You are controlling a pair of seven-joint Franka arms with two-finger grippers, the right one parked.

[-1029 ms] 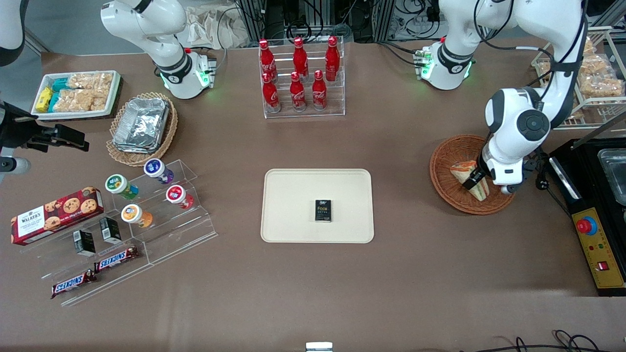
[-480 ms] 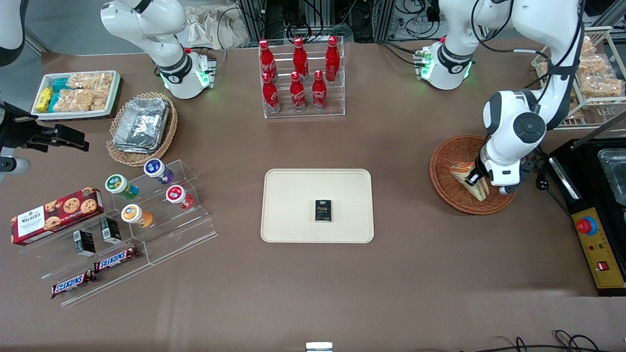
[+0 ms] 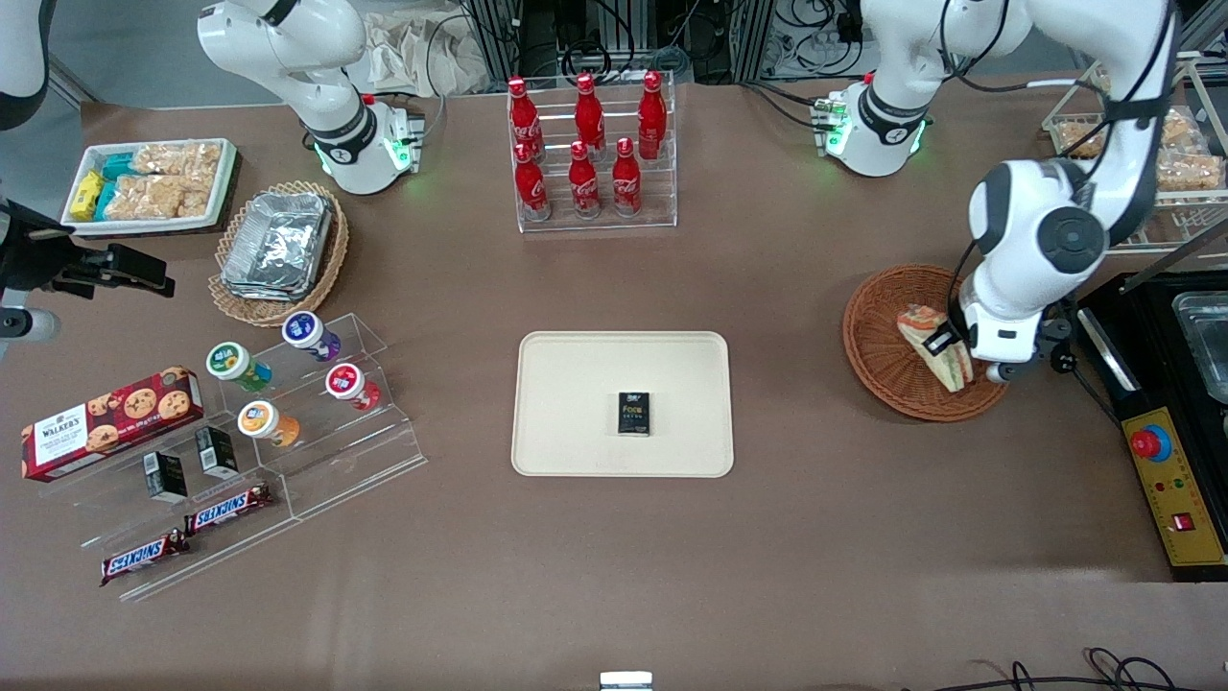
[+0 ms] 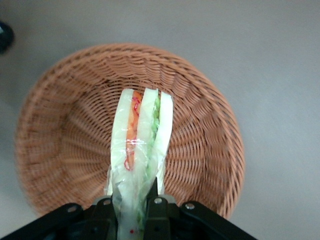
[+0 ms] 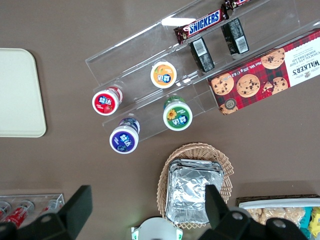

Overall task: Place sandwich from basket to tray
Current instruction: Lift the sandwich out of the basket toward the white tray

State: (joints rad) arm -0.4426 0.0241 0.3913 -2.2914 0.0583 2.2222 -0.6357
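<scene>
Front view, right of frame: the left arm's gripper (image 3: pixel 950 344) is clenched on the sandwich (image 3: pixel 932 345), holding the wedge over the basket (image 3: pixel 878 336), which sits on the worktop (image 3: pixel 614 557) at the working arm's end. In the wrist view the sandwich (image 4: pixel 140 150) stands on edge, its pale bread slices with orange and green filling between them, wrapped in clear film, with the fingers (image 4: pixel 155 210) closed on one end of the wedge and the basket (image 4: pixel 60 125) weave visible around and under it; whether its free end touches the weave cannot be told. Handling, as a judgement: the sandwich is light and soft, its layers liable to slide or compress, and the film is probably slippery; the grip is best taken across the flat bread faces, near the thick end, with modest pressure, as it appears to be here. The tray (image 3: pixel 576 384), at centre frame, lies well apart from the basket and carries only a small dark box (image 3: pixel 633 414) near its middle. Compared with half a second ago, the arm's wrist has swung toward the right of the frame and the sandwich sits slightly higher and further right within the basket's outline, suggesting that the lift has begun.
</scene>
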